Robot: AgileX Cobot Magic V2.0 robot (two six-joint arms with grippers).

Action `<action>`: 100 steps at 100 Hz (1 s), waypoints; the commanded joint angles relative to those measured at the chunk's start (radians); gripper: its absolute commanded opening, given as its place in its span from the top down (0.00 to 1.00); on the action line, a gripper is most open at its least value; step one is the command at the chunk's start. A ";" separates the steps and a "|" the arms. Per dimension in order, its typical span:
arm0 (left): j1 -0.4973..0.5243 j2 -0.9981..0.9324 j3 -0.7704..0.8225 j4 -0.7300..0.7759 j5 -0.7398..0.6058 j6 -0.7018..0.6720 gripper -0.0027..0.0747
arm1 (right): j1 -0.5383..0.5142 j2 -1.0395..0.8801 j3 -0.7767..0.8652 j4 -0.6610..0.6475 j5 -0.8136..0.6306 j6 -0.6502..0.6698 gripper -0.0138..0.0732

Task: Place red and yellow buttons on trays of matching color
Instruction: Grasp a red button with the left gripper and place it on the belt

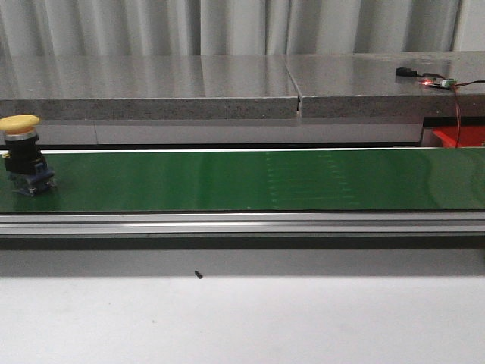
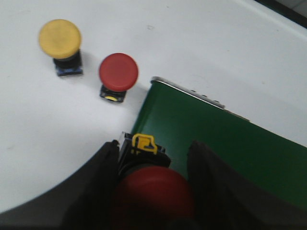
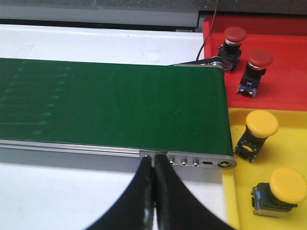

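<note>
A red mushroom-head push button [image 2: 153,194] sits pinched between the left fingers [image 2: 103,191], above the end of the green conveyor belt [image 2: 230,148]. Beside it on the white surface [image 2: 201,43] stand a yellow button [image 2: 61,42] and another red button [image 2: 118,73]. One yellow-capped button [image 1: 21,152] rides the belt's left end. The right fingers [image 3: 154,187] are pressed together near the red tray [image 3: 283,81] and yellow tray [image 3: 288,143], each holding two matching buttons.
</note>
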 commanded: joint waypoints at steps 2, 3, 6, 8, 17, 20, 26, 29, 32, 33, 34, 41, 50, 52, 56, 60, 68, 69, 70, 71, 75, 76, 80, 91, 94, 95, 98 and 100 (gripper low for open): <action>-0.046 -0.038 -0.021 -0.029 -0.026 0.003 0.67 | 0.002 0.000 -0.024 -0.003 -0.066 -0.005 0.92; -0.049 -0.038 -0.021 -0.029 -0.026 0.003 0.67 | 0.002 0.000 -0.024 -0.003 -0.066 -0.005 0.92; -0.061 -0.036 -0.021 -0.029 -0.026 0.003 0.67 | 0.002 0.000 -0.024 -0.003 -0.066 -0.005 0.92; -0.066 -0.031 -0.021 -0.029 -0.026 0.003 0.67 | 0.002 0.000 -0.024 -0.003 -0.066 -0.005 0.92; -0.083 -0.016 -0.021 -0.023 -0.026 0.003 0.67 | 0.002 0.000 -0.024 -0.003 -0.066 -0.005 0.92; -0.085 -0.011 -0.021 -0.020 -0.024 0.003 0.67 | 0.002 0.000 -0.024 -0.003 -0.066 -0.005 0.92; -0.089 0.000 -0.021 -0.007 -0.011 0.003 0.67 | 0.002 0.000 -0.024 -0.003 -0.066 -0.005 0.92; -0.089 0.006 -0.021 0.000 -0.003 0.003 0.67 | 0.002 0.000 -0.024 -0.003 -0.066 -0.005 0.92; -0.091 0.012 -0.021 0.008 0.005 0.003 0.67 | 0.002 0.000 -0.024 -0.003 -0.066 -0.005 0.92; -0.091 0.014 -0.021 0.012 0.008 0.003 0.67 | 0.002 0.000 -0.024 -0.003 -0.066 -0.005 0.92; -0.091 0.017 -0.021 0.015 0.009 0.003 0.67 | 0.002 0.000 -0.024 -0.003 -0.066 -0.005 0.92; -0.091 0.030 -0.021 0.029 0.020 0.008 0.67 | 0.002 0.000 -0.024 -0.003 -0.066 -0.005 0.92; -0.091 0.045 -0.021 0.029 0.034 0.008 0.67 | 0.002 0.000 -0.024 -0.003 -0.067 -0.005 0.92; -0.091 0.047 -0.021 0.029 0.038 0.008 0.67 | 0.002 0.000 -0.024 -0.003 -0.067 -0.005 0.92; -0.091 0.052 -0.021 0.026 0.047 0.008 0.66 | 0.002 0.000 -0.024 -0.003 -0.067 -0.005 0.92; -0.091 0.057 -0.021 0.022 0.050 0.008 0.63 | 0.002 0.000 -0.024 -0.003 -0.067 -0.005 0.92; -0.091 0.057 -0.021 0.016 0.048 0.010 0.52 | 0.002 0.000 -0.024 -0.003 -0.067 -0.005 0.92; -0.091 0.057 -0.021 0.016 0.048 0.010 0.50 | 0.002 0.000 -0.024 -0.003 -0.067 -0.005 0.92; -0.091 0.057 -0.021 0.016 0.042 0.013 0.48 | 0.002 0.000 -0.024 -0.003 -0.067 -0.005 0.92; -0.091 0.057 -0.021 0.016 0.042 0.013 0.47 | 0.002 0.000 -0.024 -0.003 -0.067 -0.005 0.92; -0.091 0.054 -0.021 0.016 0.032 0.017 0.41 | 0.002 0.000 -0.024 -0.003 -0.067 -0.005 0.92; -0.091 0.052 -0.021 0.016 0.028 0.017 0.38 | 0.002 0.000 -0.024 -0.003 -0.067 -0.005 0.92; -0.091 0.047 -0.021 0.014 0.016 0.017 0.33 | 0.002 0.000 -0.024 -0.003 -0.067 -0.005 0.92; -0.091 0.027 -0.021 0.014 0.006 0.017 0.30 | 0.002 0.000 -0.024 -0.003 -0.067 -0.005 0.92; -0.091 0.019 -0.021 0.014 0.002 0.020 0.30 | 0.002 0.000 -0.024 -0.003 -0.067 -0.005 0.92; -0.091 0.014 -0.021 0.014 0.001 0.023 0.30 | 0.002 0.000 -0.024 -0.003 -0.067 -0.005 0.92; -0.091 0.005 -0.021 0.014 -0.001 0.036 0.30 | 0.002 0.000 -0.024 -0.003 -0.067 -0.005 0.92; -0.093 -0.005 -0.021 0.011 -0.004 0.049 0.31 | 0.002 0.000 -0.024 -0.003 -0.067 -0.005 0.92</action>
